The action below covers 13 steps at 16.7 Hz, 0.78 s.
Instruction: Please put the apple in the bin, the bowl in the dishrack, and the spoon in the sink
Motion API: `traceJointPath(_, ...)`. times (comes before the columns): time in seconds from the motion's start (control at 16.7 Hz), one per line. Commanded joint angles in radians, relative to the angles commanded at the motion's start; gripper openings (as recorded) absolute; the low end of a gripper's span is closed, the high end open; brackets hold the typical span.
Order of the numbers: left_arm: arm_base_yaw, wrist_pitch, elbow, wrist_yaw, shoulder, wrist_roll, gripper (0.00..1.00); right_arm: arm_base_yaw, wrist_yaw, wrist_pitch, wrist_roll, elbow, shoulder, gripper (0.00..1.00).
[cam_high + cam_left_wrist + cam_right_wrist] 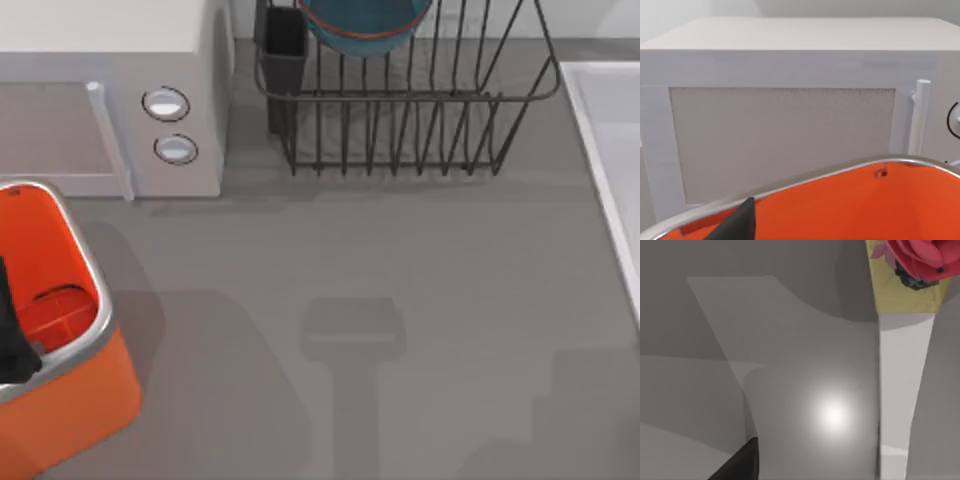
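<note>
The blue-teal bowl rests inside the dark wire dishrack at the back. The orange bin with its silver rim stands at the front left. A rounded red shape lies on the bin's floor; I cannot tell whether it is the apple. A dark part of my left gripper hangs over the bin's left side, and the left wrist view shows it above the bin's orange wall. The white sink runs along the right edge. A dark part of my right gripper hovers over the grey countertop. The spoon is out of view.
A white microwave with two round knobs stands at the back left, just behind the bin. A dark cutlery cup sits at the dishrack's left corner. A pink flower on a yellow strip shows in the right wrist view.
</note>
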<state>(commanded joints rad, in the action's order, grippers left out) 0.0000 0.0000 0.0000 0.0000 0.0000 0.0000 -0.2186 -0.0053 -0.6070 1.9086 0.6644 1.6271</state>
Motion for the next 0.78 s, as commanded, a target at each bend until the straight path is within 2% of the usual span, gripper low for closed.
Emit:
traceJointPath(0.3, 0.0, 0.0, 0.0, 0.0, 0.0, 0.0, 1.0, 0.0, 0.0, 0.019, 0.0, -0.011, 0.01, 1.0)
traceJointPath(0.78, 0.0, 0.0, 0.0, 0.0, 0.0, 0.0, 1.0, 0.0, 0.0, 0.019, 0.0, -0.011, 0.01, 0.4)
